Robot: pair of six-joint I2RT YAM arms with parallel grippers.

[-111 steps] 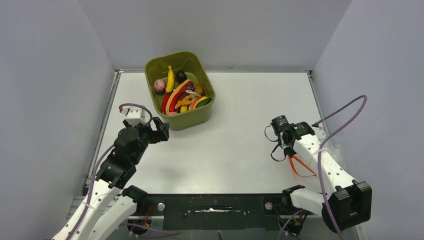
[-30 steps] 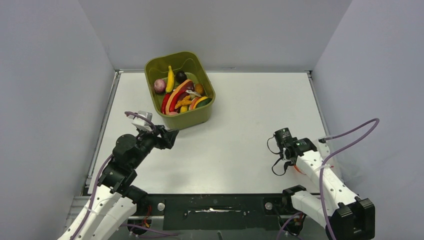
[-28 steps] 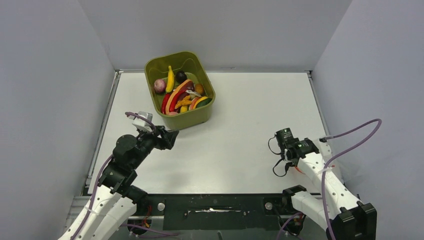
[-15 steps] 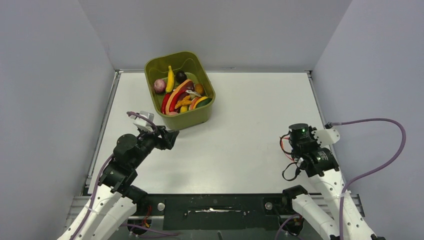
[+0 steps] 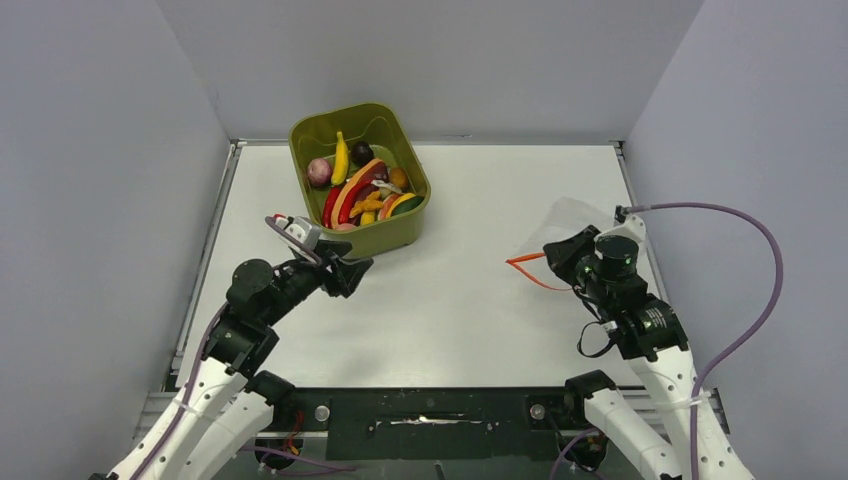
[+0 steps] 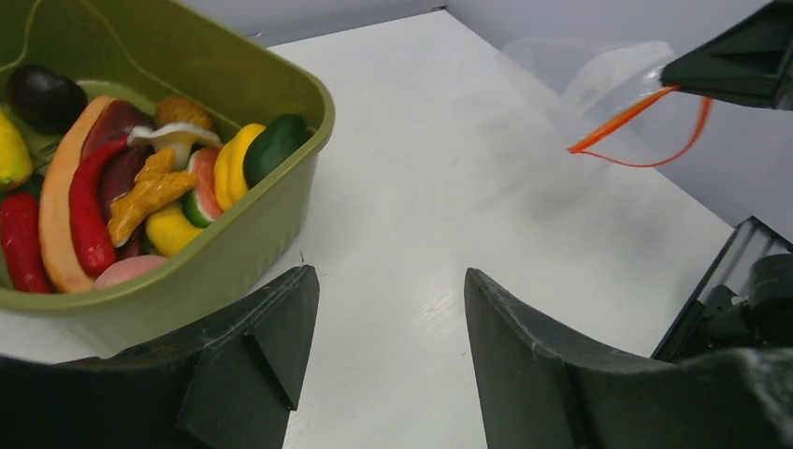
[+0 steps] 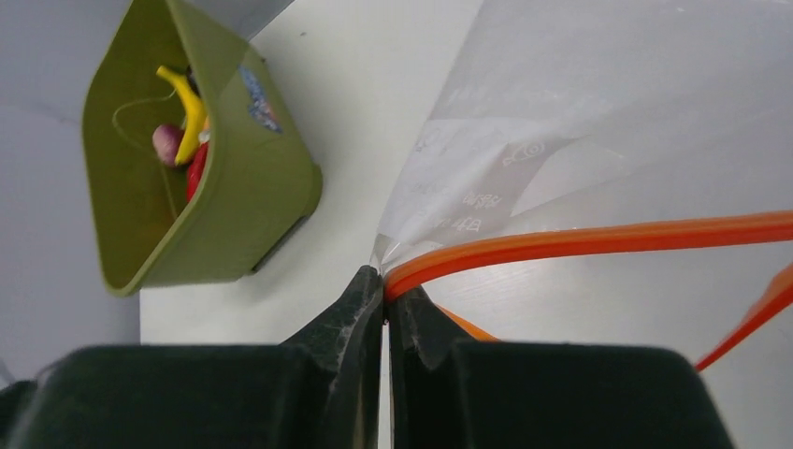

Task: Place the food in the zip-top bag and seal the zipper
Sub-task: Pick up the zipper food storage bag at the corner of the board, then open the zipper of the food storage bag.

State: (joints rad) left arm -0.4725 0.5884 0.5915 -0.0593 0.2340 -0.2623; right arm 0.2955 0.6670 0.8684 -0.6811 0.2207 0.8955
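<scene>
My right gripper [image 7: 384,285] is clenched on the zipper [image 7: 598,239], lifting the zip-top bag [image 7: 608,94] at the right so its mouth opens. My left gripper [image 6: 388,299], released, hovers beside the far-left bin [image 6: 238,257] with the food [image 6: 140,182].

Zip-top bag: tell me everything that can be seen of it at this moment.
The zip-top bag is thin, clear, crinkled plastic with faint white print and a red-orange zipper along its mouth. The right gripper is shut on one end of the zipper strip; no other contact is visible. The mouth gapes, its two strip halves bowed apart into a loop. The bag seems lifted off the table on the right side, film hanging beyond the gripper. No food shows inside.
</scene>
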